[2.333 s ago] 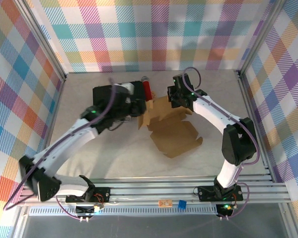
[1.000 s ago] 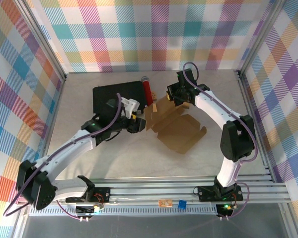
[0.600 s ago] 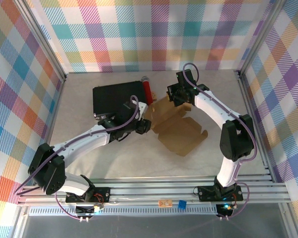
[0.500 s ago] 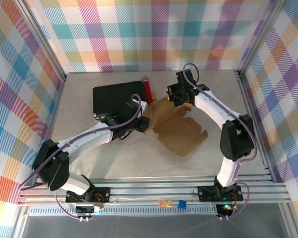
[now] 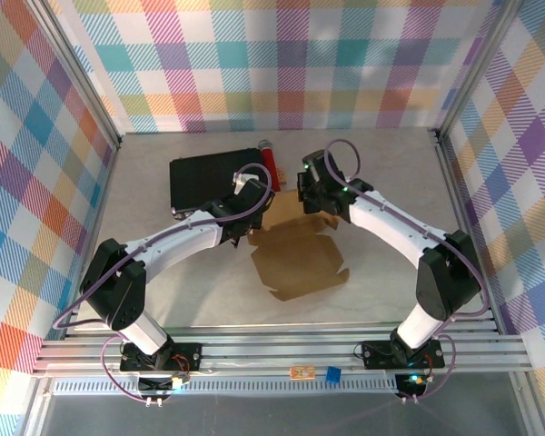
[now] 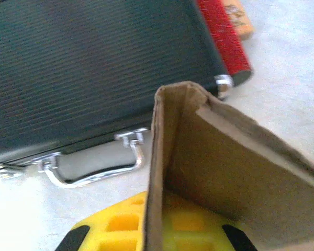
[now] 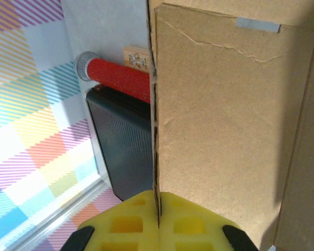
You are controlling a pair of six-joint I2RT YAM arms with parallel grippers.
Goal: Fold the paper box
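I am looking down on a pale, faintly marbled table that is sitting inside an enclosure of bright plaid walls, with aluminium rails running along the near edge where both arm bases are bolted. The paper box is lying near the middle of the table, in front of the black case and the red cylinder, which are resting side by side towards the back. The box's flat brown panel is lying open-side up, and its long axis is running roughly left to right, with the right end angling slightly away from me. Its far flaps are standing up between the two arms. The left gripper is reaching in at the box's far left corner. In my left wrist view its yellow fingers are closing on either side of a raised cardboard wall, pinching its edge, with the case's metal handle just beyond. The right gripper is meeting the far edge of the box. In the right wrist view its yellow pads are pressing together on a thin upright flap edge, so it is gripping the cardboard too. The two grippers are holding the box near each other along that far side, while the near edge is lying free on the table.
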